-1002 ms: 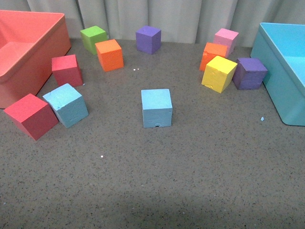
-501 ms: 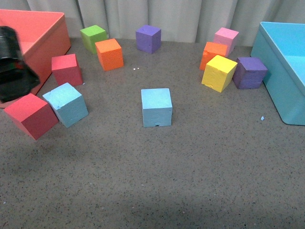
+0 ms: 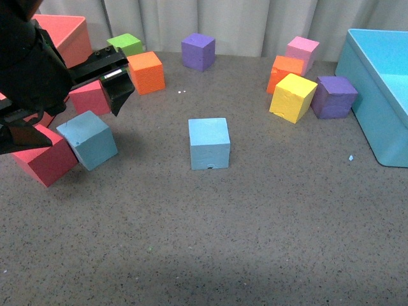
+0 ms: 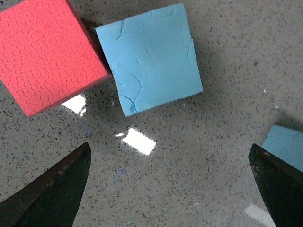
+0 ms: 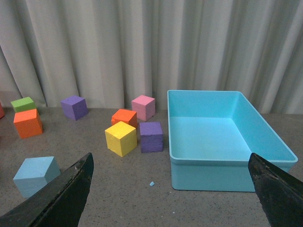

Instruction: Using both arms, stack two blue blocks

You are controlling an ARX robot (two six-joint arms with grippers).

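Jaws of left arm (image 3: 32,70) spread near left blue block (image 3: 88,139); jaws of right arm (image 5: 277,201) spread, centre blue block (image 3: 209,141) untouched.

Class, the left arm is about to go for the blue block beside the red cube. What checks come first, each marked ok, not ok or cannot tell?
1. Left gripper open: ok, jaws wide apart.
2. Left blue block between the jaws: not ok, it lies outside them.
3. Clearance round that block: not ok, the red cube sits against one side.
4. Centre blue block free, top bare: ok.
5. Right gripper open and empty: ok.
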